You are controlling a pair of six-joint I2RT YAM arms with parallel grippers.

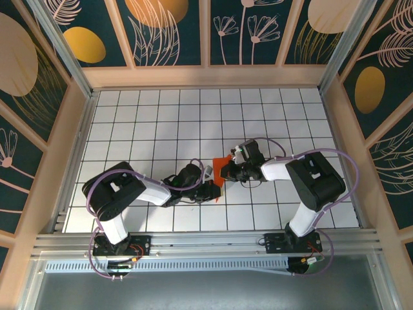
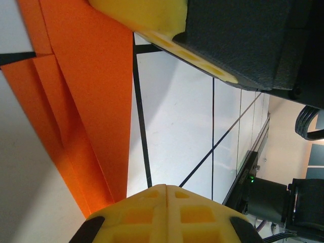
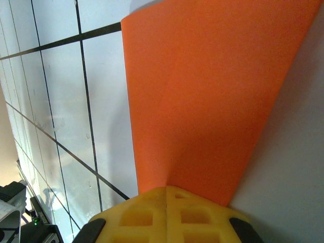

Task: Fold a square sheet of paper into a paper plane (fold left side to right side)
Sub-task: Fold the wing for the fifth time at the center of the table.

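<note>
The square sheet of paper (image 1: 220, 169) is folded into a smaller orange creased shape lying on the white grid table between both arms. In the left wrist view the paper (image 2: 86, 101) shows layered creases to the left of my left gripper (image 2: 167, 188), which is shut with nothing visible in its seam. My left gripper (image 1: 209, 188) sits at the paper's near edge. My right gripper (image 3: 167, 189) is shut, its tips on the paper (image 3: 202, 91), which narrows and passes beneath them. The right gripper (image 1: 228, 169) meets the paper from the right; its yellow finger (image 2: 147, 15) rests over the orange sheet.
The white gridded table (image 1: 155, 123) stretches to the back and left, enclosed by wooden frame walls (image 1: 206, 76). A metal rail (image 1: 206, 242) runs along the near edge with both arm bases. The right arm's black base (image 2: 263, 200) stands close to the right.
</note>
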